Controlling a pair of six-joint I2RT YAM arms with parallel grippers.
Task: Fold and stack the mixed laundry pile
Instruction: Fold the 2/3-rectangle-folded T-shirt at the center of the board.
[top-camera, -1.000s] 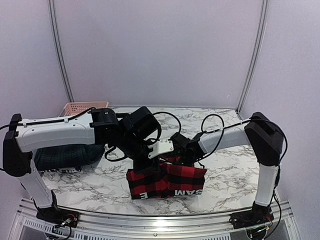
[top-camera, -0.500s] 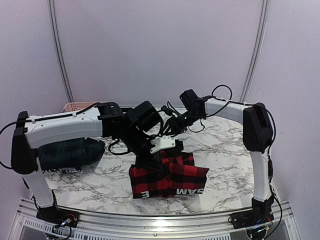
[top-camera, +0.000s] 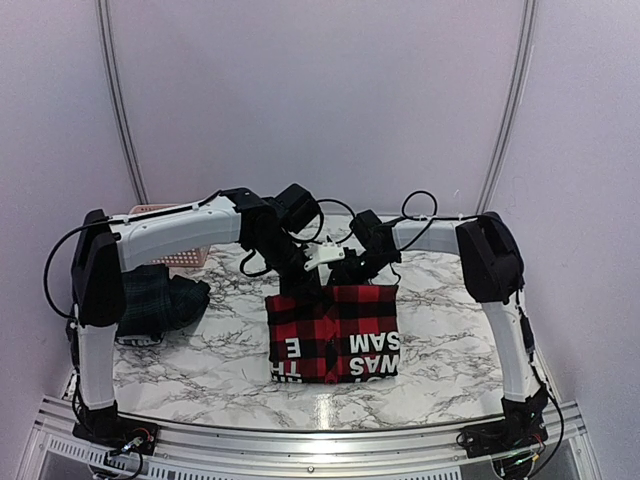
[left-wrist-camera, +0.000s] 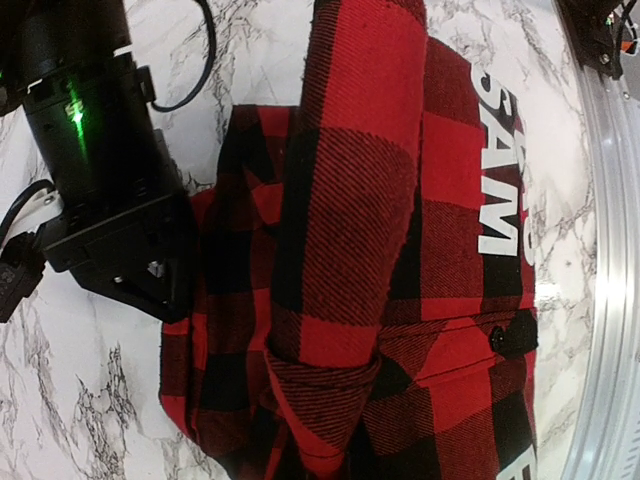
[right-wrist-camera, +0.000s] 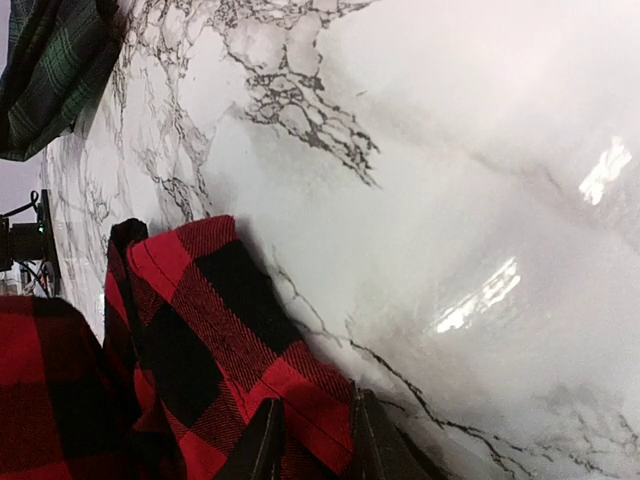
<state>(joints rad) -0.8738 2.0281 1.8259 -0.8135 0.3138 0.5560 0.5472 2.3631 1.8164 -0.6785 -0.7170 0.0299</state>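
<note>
- While both arms meet over the marble table (top-camera: 450, 350), the red-and-black checked shirt (top-camera: 335, 335) lies folded at centre, white lettering up.
- At left, the dark green plaid garment (top-camera: 155, 300) sits bunched, just beside the pink basket (top-camera: 185, 257).
- Along the shirt's far edge, the left gripper (top-camera: 302, 288) is clamped on the cloth.
- Beside it, the right gripper (right-wrist-camera: 312, 432) sits at the shirt's edge, fingers part open.

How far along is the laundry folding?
No stack yet. In hand: the red-and-black checked shirt is folded into a rectangle, left gripper shut on its far edge, right gripper at the same edge. Remaining: finishing that fold, then the dark green plaid garment heaped at left.
</note>
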